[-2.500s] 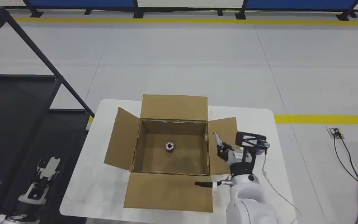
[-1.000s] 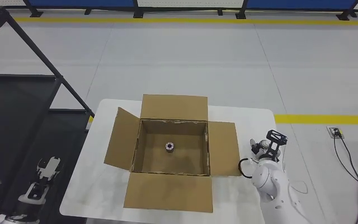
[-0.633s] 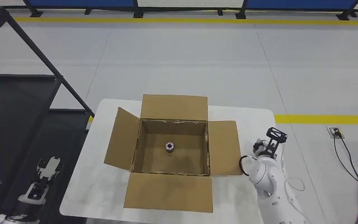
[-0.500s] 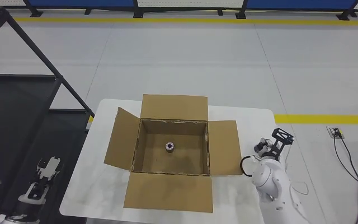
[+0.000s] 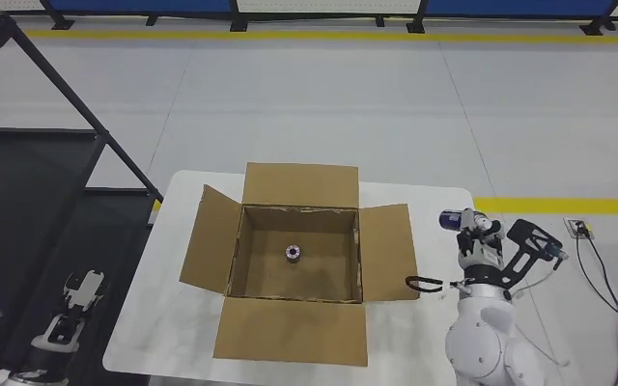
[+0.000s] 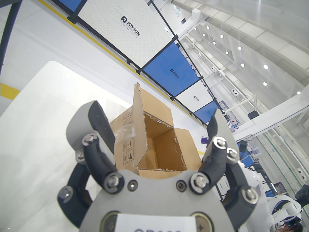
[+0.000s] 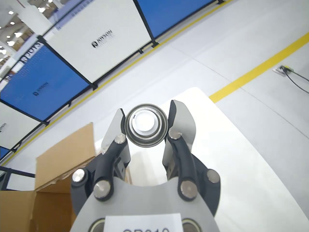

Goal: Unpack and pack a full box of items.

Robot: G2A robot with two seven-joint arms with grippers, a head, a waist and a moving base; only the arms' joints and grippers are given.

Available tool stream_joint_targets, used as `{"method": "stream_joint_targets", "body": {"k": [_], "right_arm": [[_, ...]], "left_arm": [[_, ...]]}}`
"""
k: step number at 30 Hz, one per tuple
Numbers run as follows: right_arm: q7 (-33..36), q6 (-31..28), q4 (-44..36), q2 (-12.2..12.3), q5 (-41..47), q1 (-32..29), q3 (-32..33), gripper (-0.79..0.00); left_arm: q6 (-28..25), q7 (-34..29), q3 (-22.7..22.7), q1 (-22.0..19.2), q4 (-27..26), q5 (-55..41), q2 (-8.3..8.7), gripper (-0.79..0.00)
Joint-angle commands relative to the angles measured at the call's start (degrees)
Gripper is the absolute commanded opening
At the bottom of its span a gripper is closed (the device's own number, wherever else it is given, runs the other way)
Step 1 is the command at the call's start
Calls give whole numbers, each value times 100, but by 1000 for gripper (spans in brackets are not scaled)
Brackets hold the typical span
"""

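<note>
An open cardboard box point(image 5: 299, 185) stands in the middle of the white table point(image 5: 444, 205), all flaps folded out. One small round item point(image 5: 292, 253) lies on the box floor. My right gripper point(image 5: 468, 228) is at the table's right edge, beside the right flap, shut on a spray can point(image 5: 450, 219). In the right wrist view the can's metal top point(image 7: 146, 127) sits clamped between the fingers of the right gripper point(image 7: 147, 112). My left gripper point(image 5: 85, 286) is held up high, left of the table; in its own view the left gripper point(image 6: 155, 109) is open and holds nothing, with the box point(image 6: 164, 112) beyond it.
A black metal frame point(image 5: 87, 125) stands to the left of the table. Bare tabletop lies right of the box flap point(image 7: 229, 150) and left of the box point(image 5: 164, 289). A yellow floor line point(image 5: 550, 205) runs past the table's right side.
The right arm has swung from over the box's right flap out to the table's right edge, and the can now shows in its gripper. The left arm has not moved.
</note>
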Motion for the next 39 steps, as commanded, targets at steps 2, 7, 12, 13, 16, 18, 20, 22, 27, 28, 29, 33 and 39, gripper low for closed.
{"method": "stream_joint_targets", "body": {"k": [2,7,12,13,16,18,20,22,27,28,29,33,39], "right_arm": [[111,-140,-285,-6,-568,21,-554,-785],[444,-314,-281,-60,-1482,336,-1622,-785],[1316,-760,277,-149,-2156,955,-2496,-785],[1555,-792,511,-179,-2289,1125,-2655,-785],[2221,-615,1308,-305,-2747,1685,-3064,-785],[2694,-521,1826,-406,-2874,2073,-3264,-785],[3089,-535,2375,-500,-2849,2411,-3398,-785],[3304,-456,2861,-597,-2748,2668,-3495,-785],[3463,-87,3952,-822,-2586,3119,-3653,-785],[3473,-84,4093,-860,-2489,3182,-3654,-785],[3449,12,4250,-890,-2517,3246,-3645,-785],[3471,51,4649,-999,-2348,3385,-3622,-785],[3300,-102,5106,-1097,-1819,3467,-3362,-668]], "left_arm": [[0,0,0,0,0,0,0,0],[0,0,0,0,0,0,0,0],[0,0,0,0,0,0,0,0],[0,0,0,0,0,0,0,0],[0,0,0,0,0,0,0,0],[0,0,0,0,0,0,0,0],[0,0,0,0,0,0,0,0],[0,0,0,0,0,0,0,0],[0,0,0,0,0,0,0,0],[0,0,0,0,0,0,0,0],[0,0,0,0,0,0,0,0],[0,0,0,0,0,0,0,0],[0,0,0,0,0,0,0,0]]}}
